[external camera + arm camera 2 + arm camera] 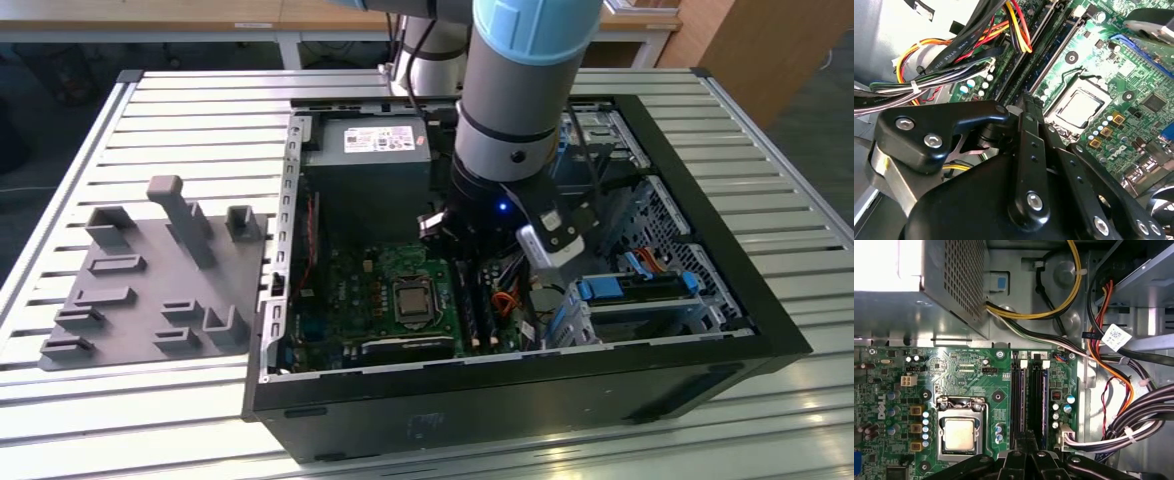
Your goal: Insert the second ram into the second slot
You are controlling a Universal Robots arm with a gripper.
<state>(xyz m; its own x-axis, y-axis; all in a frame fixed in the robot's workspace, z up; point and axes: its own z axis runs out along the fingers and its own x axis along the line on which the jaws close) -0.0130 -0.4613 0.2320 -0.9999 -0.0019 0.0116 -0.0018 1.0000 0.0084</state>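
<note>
We are working inside an open computer case [747,330] lying on a slatted metal table [174,120], with the arm [514,90] reaching down into it from above. The gripper [1026,440] hangs directly over the memory slots [1031,400], which run beside the processor socket [960,432] on the green motherboard [954,370].

In both wrist views the fingers [1026,130] come together to a narrow tip just above the slots, so we judge them pinched closed. They hold nothing there. Two long dark strips sit side by side in the slot area, one with a blue edge toward the cable side. We take that one for the second ram [1044,397], lying along the second slot [1040,412]. From here we cannot say whether it is fully seated or only resting in the slot.

The risks we see follow from that. If the stick sits slightly tilted or off the slot's key, pressing down could jam it or stress the board. The white latches [1045,364] at the slot ends may fail to snap shut. The cable bundle [1139,425] lies just beside the slots, and a loose wire could snag the gripper.
</note>
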